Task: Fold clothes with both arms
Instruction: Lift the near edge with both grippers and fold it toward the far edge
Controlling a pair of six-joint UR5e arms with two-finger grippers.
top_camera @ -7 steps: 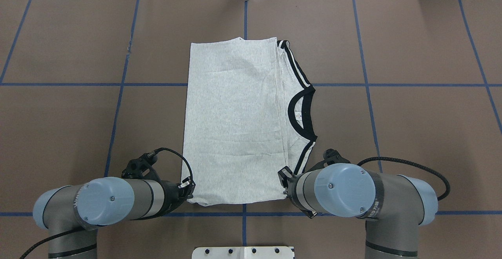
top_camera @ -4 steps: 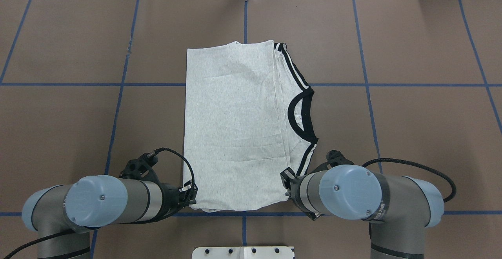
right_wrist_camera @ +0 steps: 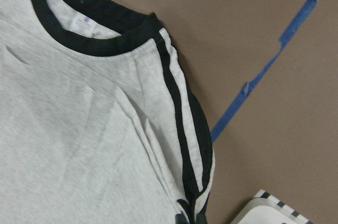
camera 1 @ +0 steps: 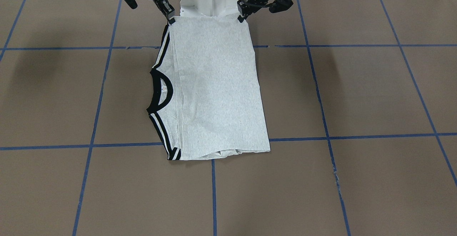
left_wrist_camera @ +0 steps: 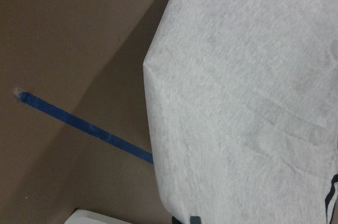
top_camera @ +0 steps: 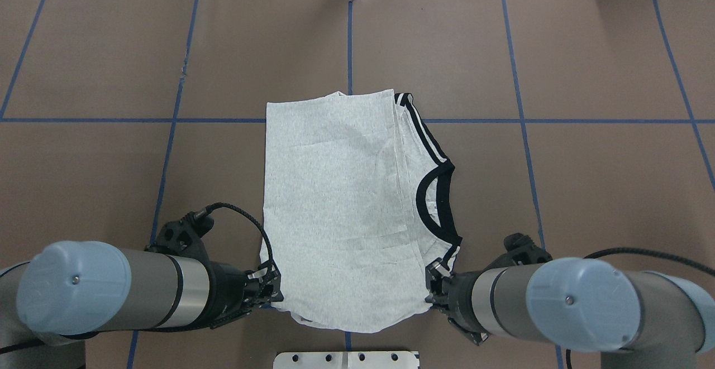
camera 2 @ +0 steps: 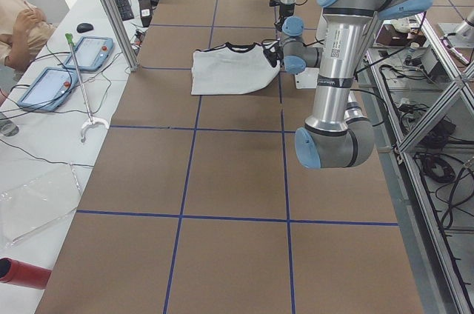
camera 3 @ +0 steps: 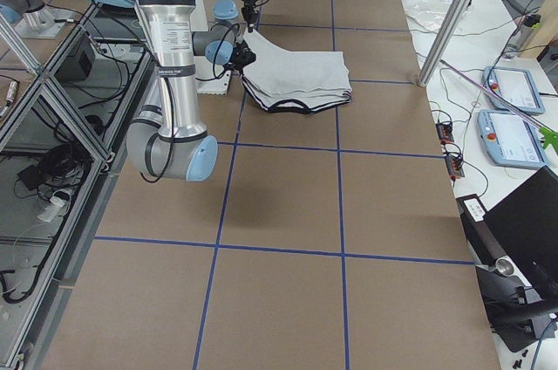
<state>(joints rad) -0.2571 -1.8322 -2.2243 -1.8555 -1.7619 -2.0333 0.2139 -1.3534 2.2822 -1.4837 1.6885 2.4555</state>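
Shirt (top_camera: 335, 207) lay folded lengthwise into a long panel at mid-width on the table (top_camera: 586, 190). It ran from the robot's edge toward the far edge. The plain grey side was up and no print showed. The collar (top_camera: 434, 204) and far cuff (top_camera: 422, 134) stuck out along its right side.

Left gripper (top_camera: 272, 292) was clenched on the shirt's near left corner. Right gripper (top_camera: 432, 290) was clenched on the near right corner, at the near cuff (right_wrist_camera: 182, 129). The front-facing view showed the near edge raised off the table and stretched between the two grippers. The overhead view showed it sagging a little in the middle. The far end rested on the table.

Judgement: the corner grips were spaced to the panel's width to hold that edge straight for carrying it over toward the far end in a crosswise fold. The resting far end served as the anchor.

Around: blue tape lines (top_camera: 558, 120) gridded the table. A white base plate (top_camera: 346, 359) sat at the robot's edge, just beside the sagging hem; I could not tell whether they touched. Pendants (camera 2: 89, 51) lay on a side bench off the table, with a person's arm (camera 2: 22, 21) near them.

In the way: I judged only the shirt's own loose layers on the collar side likely to slip.
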